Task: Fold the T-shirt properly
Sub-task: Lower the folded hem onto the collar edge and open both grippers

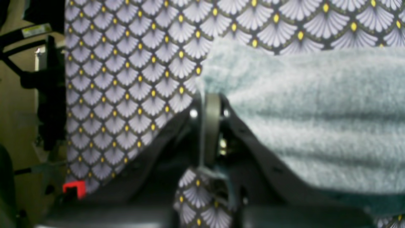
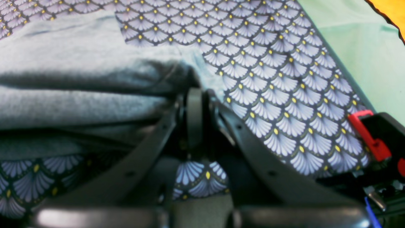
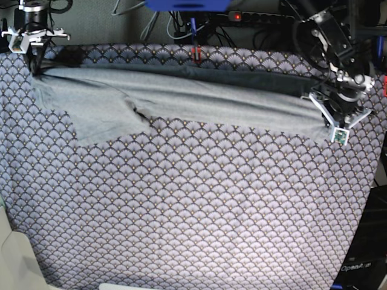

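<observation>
Where the base view begins, at the near edge, nothing but purple fan-patterned tablecloth (image 3: 193, 211), spread flat over most of the table. Farther back, a grey T-shirt (image 3: 181, 96), stretched into a long narrow band across the far part of the cloth, running from the far left corner to the right side. One short sleeve (image 3: 100, 118) hanging forward from the band on its left half, lying flat on the cloth. A dark strip along the band's far edge, toward the right.

At the right end of the band, the left gripper (image 3: 329, 112), down at the shirt's edge. From the left wrist camera, jaws (image 1: 210, 104) pressed together with a thin bit of grey fabric caught between them, the rest of the shirt (image 1: 316, 120) bunched in soft folds to one side, patterned cloth (image 1: 126, 79) beyond.

At the far left corner, the right gripper (image 3: 33, 63), pointing down at the shirt's other end. From the right wrist camera, jaws (image 2: 194, 95) closed likewise, pinching the edge of the grey fabric (image 2: 79, 82), which piles in layered folds beside them, with the tablecloth (image 2: 269, 79) stretching away behind. Red clip (image 2: 368, 136) on black hardware at the table edge, blurred.

Farthest back, behind the table, cables and dark equipment (image 3: 193, 18), too cluttered to make out.
</observation>
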Motion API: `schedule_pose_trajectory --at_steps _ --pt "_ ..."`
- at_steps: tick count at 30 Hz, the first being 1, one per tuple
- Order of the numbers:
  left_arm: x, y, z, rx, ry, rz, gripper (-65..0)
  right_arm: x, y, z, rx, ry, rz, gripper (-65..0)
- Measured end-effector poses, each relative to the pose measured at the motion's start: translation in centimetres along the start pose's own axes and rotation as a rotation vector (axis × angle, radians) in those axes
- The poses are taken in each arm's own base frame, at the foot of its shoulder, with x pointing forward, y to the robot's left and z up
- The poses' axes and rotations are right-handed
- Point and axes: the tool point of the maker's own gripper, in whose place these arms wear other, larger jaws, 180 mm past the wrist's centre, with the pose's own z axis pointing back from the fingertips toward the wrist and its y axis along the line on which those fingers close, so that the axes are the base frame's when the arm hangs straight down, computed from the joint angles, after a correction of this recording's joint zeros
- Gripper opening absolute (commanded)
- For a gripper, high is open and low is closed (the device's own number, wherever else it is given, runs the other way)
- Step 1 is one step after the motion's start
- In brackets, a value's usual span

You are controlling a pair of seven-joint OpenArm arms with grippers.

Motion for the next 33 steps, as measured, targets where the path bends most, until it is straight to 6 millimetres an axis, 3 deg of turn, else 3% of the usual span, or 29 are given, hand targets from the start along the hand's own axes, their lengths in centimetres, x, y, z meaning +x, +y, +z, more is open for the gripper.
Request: schedule_pose_trajectory --at_steps 7,14,21,24,28,33 --pt "-0.8 -0.3 0.1 -0.007 0.023 -0.002 -65.0 -1.2 0.7 0.2 0.009 0.04 0.006 -65.0" --pt "-3.2 -1.3 -0.7 -0.042 0.085 0.014 -65.0 -2.9 1.0 0.3 0.019 0.089 0.005 -65.0" --pt "-3.4 -1.6 -0.7 -0.05 0.082 0.021 -63.8 -2.9 0.9 0.3 0.019 0.089 0.005 -65.0" --pt "-3.9 -1.6 -0.4 -0.05 0.092 0.018 -51.4 -2.9 1.0 0.3 0.019 0.089 0.005 -64.2" --pt "-3.8 -1.4 -0.4 -0.043 0.09 0.022 -34.1 -2.8 0.7 0.2 0.02 0.093 0.014 -53.8" --pt "-4.4 -1.6 -0.2 -0.047 0.102 0.019 -21.7 -2.7 0.3 0.1 0.017 0.092 0.022 -44.8"
